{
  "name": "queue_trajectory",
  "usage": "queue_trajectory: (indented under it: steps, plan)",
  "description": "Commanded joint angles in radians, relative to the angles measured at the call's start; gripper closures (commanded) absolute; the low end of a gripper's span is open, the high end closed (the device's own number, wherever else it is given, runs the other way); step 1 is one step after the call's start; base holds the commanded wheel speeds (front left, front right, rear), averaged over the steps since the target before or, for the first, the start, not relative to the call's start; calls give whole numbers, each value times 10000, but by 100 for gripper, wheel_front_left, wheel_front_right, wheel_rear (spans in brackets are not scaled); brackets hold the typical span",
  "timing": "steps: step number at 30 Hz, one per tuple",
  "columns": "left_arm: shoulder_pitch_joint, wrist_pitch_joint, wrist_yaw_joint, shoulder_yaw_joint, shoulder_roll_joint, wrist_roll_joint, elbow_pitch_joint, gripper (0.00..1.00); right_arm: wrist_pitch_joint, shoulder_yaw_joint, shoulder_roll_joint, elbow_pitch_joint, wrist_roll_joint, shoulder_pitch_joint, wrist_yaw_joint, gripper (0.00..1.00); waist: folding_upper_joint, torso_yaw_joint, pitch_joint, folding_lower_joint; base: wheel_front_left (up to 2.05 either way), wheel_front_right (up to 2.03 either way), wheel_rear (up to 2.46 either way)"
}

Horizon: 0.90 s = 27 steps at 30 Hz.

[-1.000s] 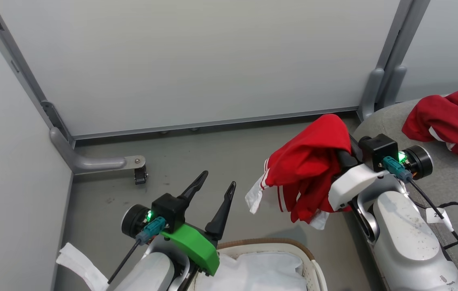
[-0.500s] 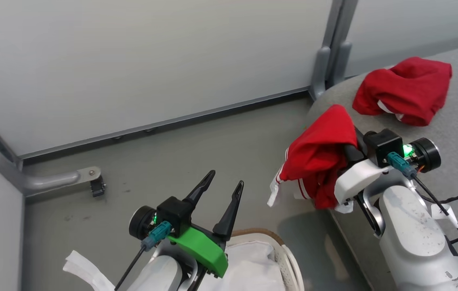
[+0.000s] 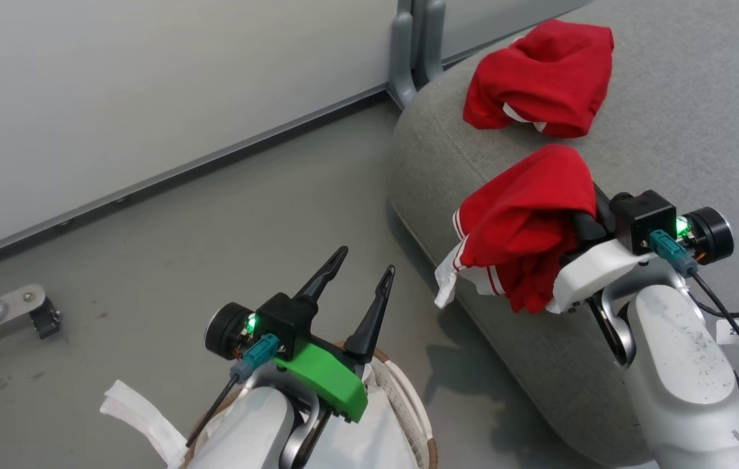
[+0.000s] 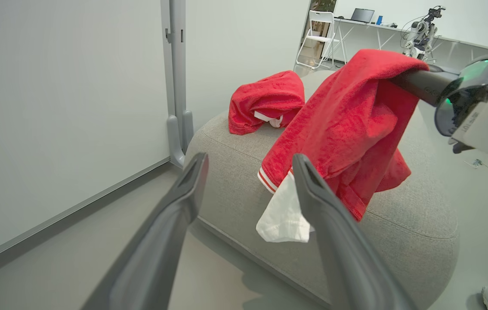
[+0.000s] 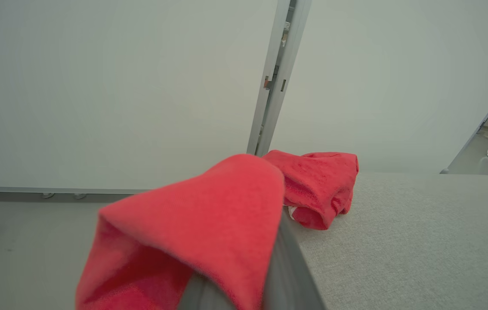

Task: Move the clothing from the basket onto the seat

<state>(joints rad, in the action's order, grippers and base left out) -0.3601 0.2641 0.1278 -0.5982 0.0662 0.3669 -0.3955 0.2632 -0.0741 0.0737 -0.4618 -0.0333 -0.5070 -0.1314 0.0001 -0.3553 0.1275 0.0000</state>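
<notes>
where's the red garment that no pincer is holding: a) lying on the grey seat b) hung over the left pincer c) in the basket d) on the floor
a, the loose red garment lies bunched on top of the grey seat, beyond the held garment.

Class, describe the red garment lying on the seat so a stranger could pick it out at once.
Find the big grey seat beside the white partition. On its far end, near the post, lies a crumpled red garment. Unlike the hanging garment on the right tool, it rests on the seat itself, untouched.
</notes>
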Motion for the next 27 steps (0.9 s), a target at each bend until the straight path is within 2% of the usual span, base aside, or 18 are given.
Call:
queue_trajectory:
  steps: [1,8,14,20,27]
  plan:
    - [-172,3,31,25,64,-80,-44,0,23,38,-46,83,71,-46,13,100,-1,-562,539,0,0,0,0]
    - [-285,3,34,-122,177,-79,-30,0,23,178,-78,191,89,-148,14,100,-1,-606,806,0,0,0,0]
    - [-332,3,35,-10,328,-54,-23,0,23,653,128,526,-54,-1010,14,100,-1,-482,1183,0,0,0,0]
    - [-480,4,36,99,390,-158,67,0,24,1159,1059,860,-297,-2863,14,100,-1,-169,1743,0,0,0,0]
    - [-788,4,36,251,495,-335,208,0,21,1719,2907,286,-739,-5705,14,100,-1,441,2503,0,0,0,0]
